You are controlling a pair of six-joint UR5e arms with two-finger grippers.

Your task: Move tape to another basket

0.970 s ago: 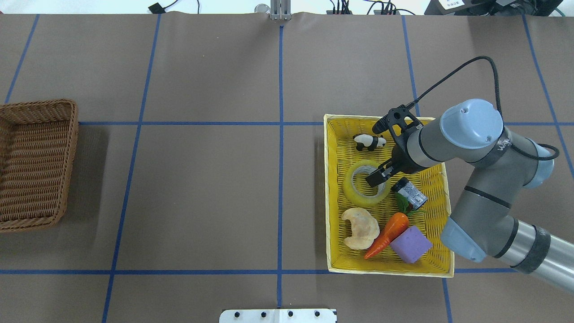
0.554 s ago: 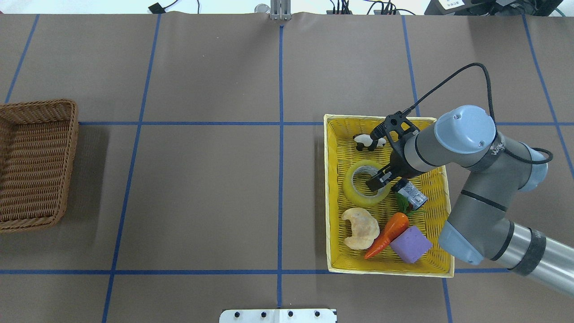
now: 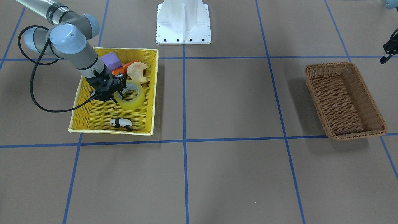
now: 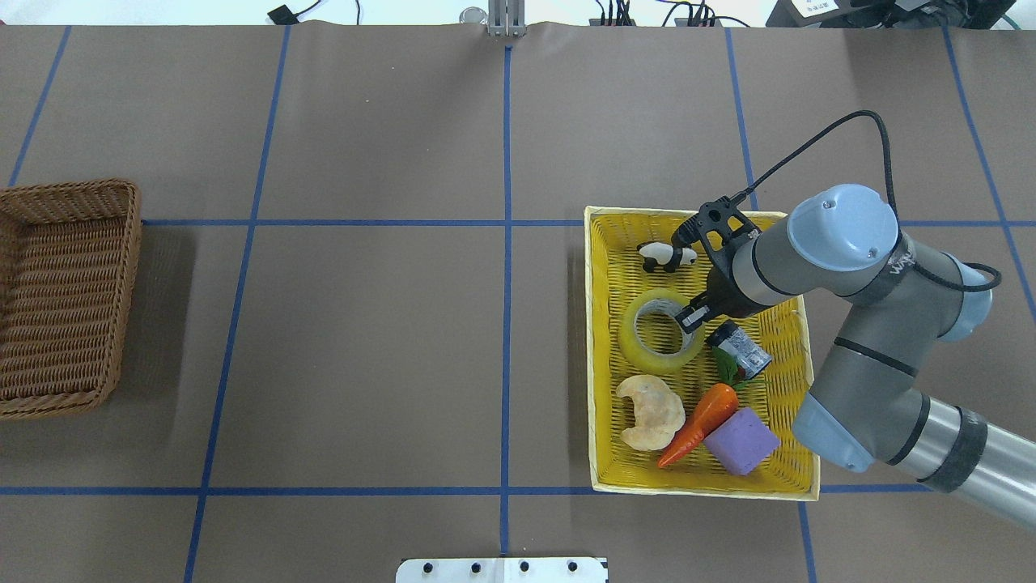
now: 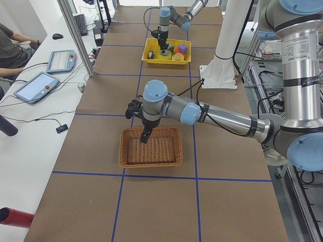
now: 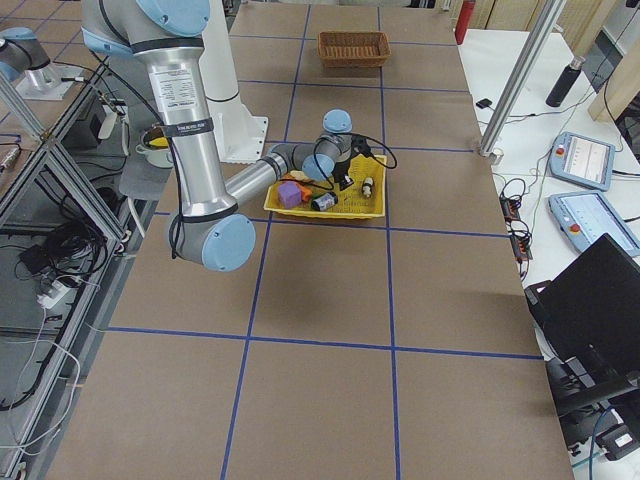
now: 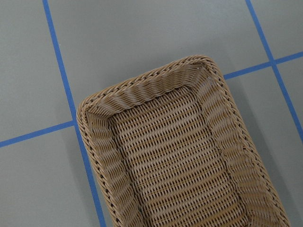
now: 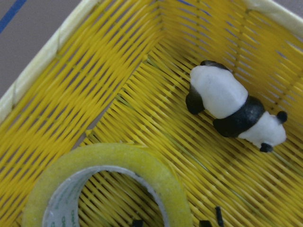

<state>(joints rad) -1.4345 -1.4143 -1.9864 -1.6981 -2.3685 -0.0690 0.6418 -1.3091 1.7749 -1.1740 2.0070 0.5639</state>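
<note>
The tape point(image 4: 647, 353) lies flat in the yellow tray point(image 4: 592, 364), a yellowish roll with a whitish core. It also shows in the front view point(image 3: 137, 101) and the right wrist view point(image 8: 158, 165). My right gripper point(image 4: 689, 317) is down at the roll's right rim, one finger inside the hole and one outside, closing on the wall. Its fingertips point(image 8: 138, 222) barely show in the wrist view. The brown wicker basket point(image 4: 128, 283) stands empty at the far left. My left gripper point(image 5: 145, 137) hovers over it; I cannot tell whether it is open.
The tray also holds a toy panda point(image 4: 668, 257), a small silver-and-black cylinder point(image 4: 740, 348), a carrot point(image 4: 701, 419), a purple block point(image 4: 741, 441) and a bread piece point(image 4: 647, 411). Brown paper with blue grid lines lies between tray and basket.
My right gripper has lowered onto the tape's right rim and its fingers are drawing together toward the wall. The tape itself has not moved.
</note>
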